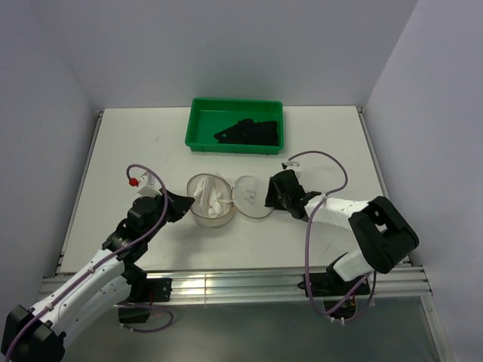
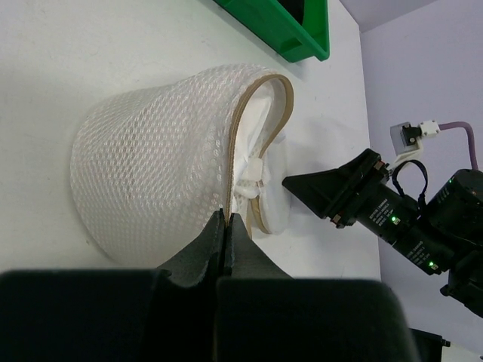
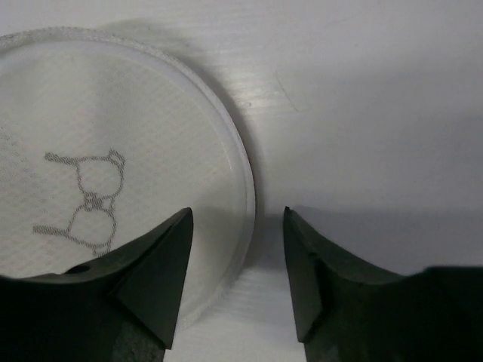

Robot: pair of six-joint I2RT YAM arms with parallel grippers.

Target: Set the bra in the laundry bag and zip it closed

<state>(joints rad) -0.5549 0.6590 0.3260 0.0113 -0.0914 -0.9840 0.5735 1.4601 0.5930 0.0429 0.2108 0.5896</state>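
Note:
The laundry bag (image 1: 211, 200) is a white mesh cylinder standing open at mid-table, with its round lid (image 1: 251, 197) flipped flat to its right. My left gripper (image 1: 185, 205) is at the bag's left side. In the left wrist view it (image 2: 226, 215) is shut on the tan zip band of the bag (image 2: 151, 173). My right gripper (image 1: 268, 197) is at the lid's right edge. In the right wrist view it (image 3: 235, 213) is open, its jaws straddling the rim of the lid (image 3: 113, 151) without touching it. The black bra (image 1: 249, 133) lies in the green tray.
The green tray (image 1: 198, 124) sits at the back of the table, behind the bag. A printed bra outline marks the lid (image 3: 87, 204). Both arms reach in from the near edge, and their cables loop over the table.

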